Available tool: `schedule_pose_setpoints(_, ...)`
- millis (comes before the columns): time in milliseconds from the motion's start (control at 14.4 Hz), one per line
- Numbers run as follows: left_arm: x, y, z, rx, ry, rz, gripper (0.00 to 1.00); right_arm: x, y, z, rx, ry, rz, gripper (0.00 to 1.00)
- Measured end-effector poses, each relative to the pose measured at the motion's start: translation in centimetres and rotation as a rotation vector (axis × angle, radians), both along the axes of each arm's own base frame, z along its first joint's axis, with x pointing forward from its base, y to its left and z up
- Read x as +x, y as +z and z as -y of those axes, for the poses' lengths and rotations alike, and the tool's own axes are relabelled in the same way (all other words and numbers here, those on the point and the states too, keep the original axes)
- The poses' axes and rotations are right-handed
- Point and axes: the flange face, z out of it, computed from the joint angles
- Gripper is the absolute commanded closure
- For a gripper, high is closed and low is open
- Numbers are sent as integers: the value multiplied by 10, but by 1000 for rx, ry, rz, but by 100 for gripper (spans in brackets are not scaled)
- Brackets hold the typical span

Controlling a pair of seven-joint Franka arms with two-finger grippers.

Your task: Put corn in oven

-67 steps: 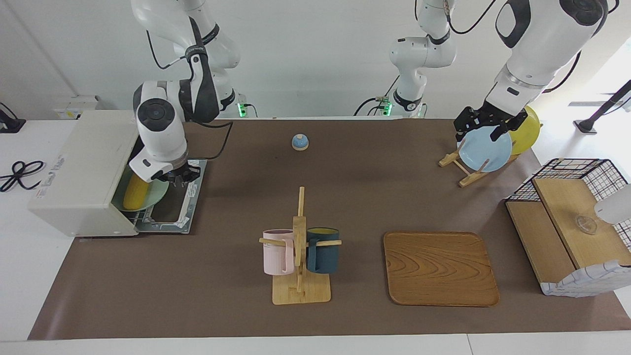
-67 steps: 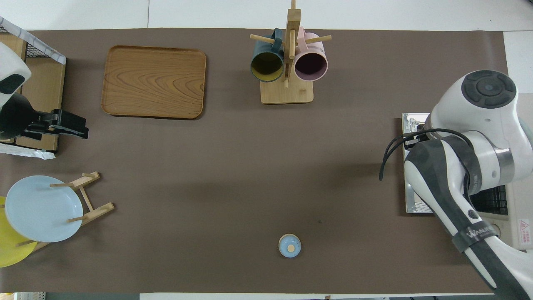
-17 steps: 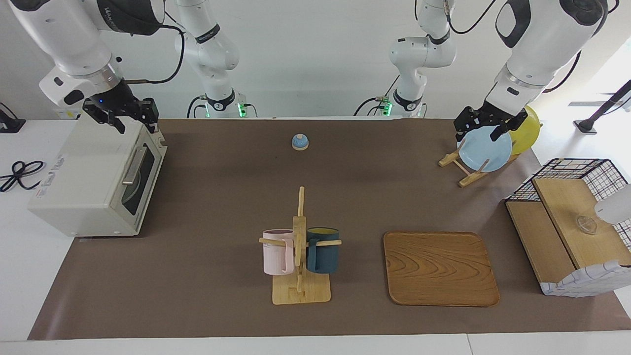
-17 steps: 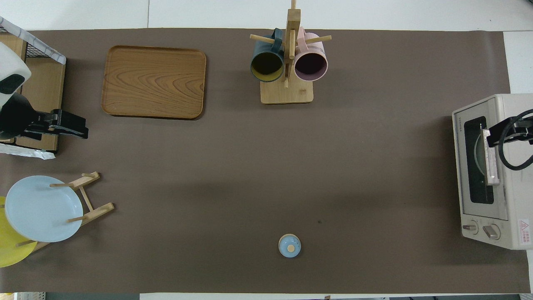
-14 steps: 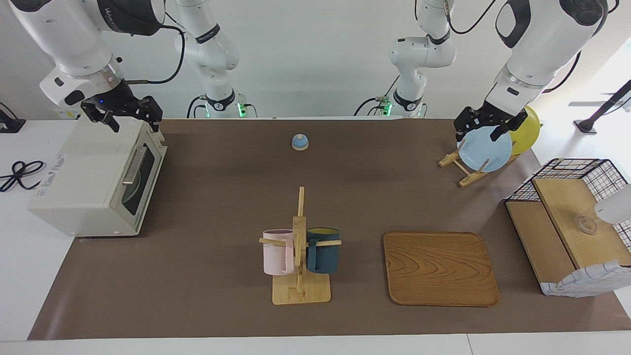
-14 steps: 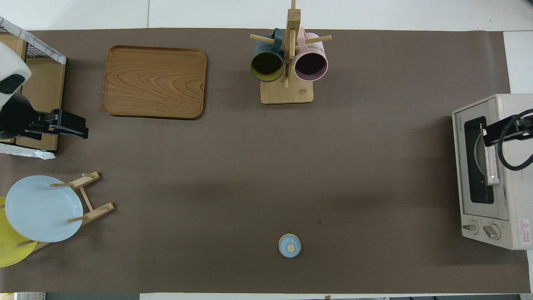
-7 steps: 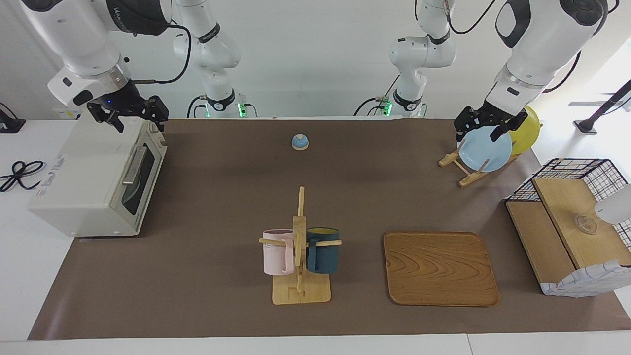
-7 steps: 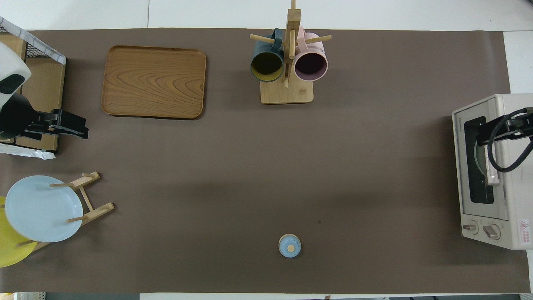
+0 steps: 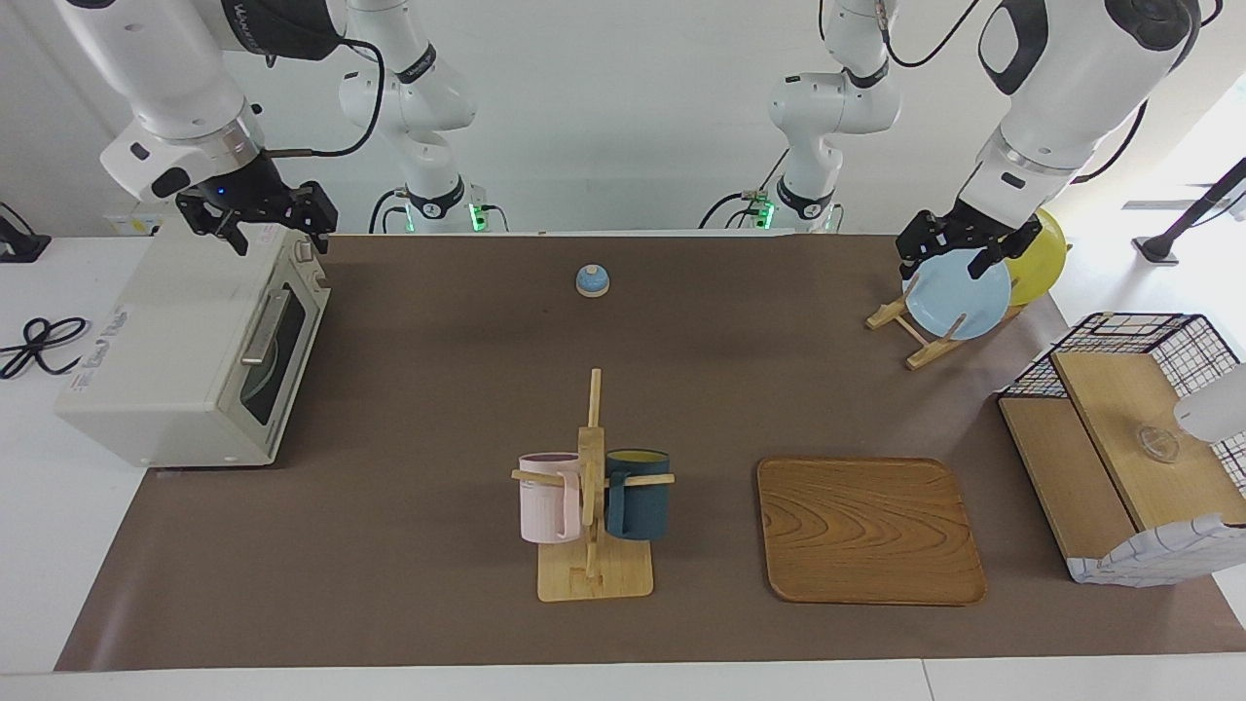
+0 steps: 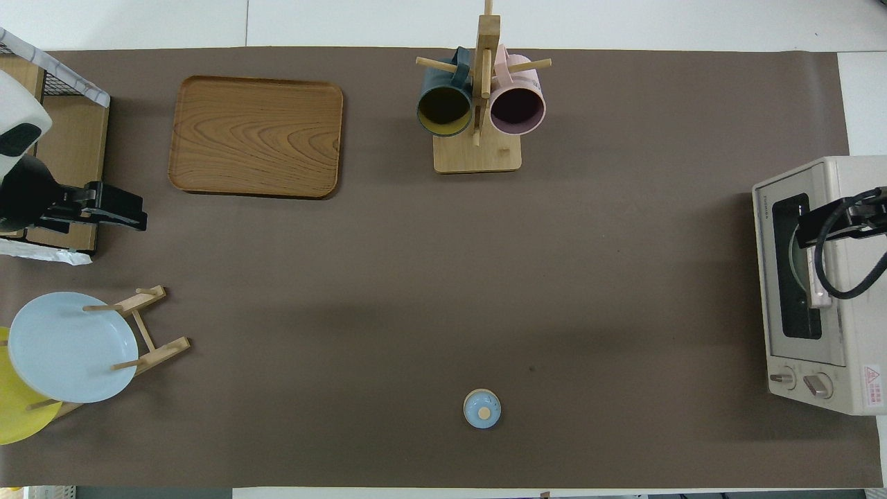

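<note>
Not much lettering on show here. The oven (image 10: 831, 291) carries a short dark brand line along the top of its front frame, just above the glass door, but it is too small to read. On its top, at the corner near the two knobs, sits a white sticker (image 10: 872, 385) with a red warning triangle and rows of red print under it, none of it legible. In the facing view there is grey writing (image 9: 98, 349) on the oven's top, possibly a brand name, and the letters can't be made out. The right arm (image 9: 255, 21) bears white lettering on its dark band, cut off by the frame's edge and unreadable.
</note>
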Motion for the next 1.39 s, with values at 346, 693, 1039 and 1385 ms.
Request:
schedule_pose_setpoints(346, 0, 0, 0, 0, 0, 0, 0, -1, -2, 0, 0, 1, -4, 0)
schedule_pose_setpoints(693, 0, 0, 0, 0, 0, 0, 0, -3, -8, 2, 1, -2, -2, 0)
schedule_pose_setpoints(1039, 0, 0, 0, 0, 0, 0, 0, -4, -9, 20, 1, -33, 15, 0)
schedule_pose_setpoints(1385, 0, 0, 0, 0, 0, 0, 0, -4, -10, 20, 1, -33, 17, 0)
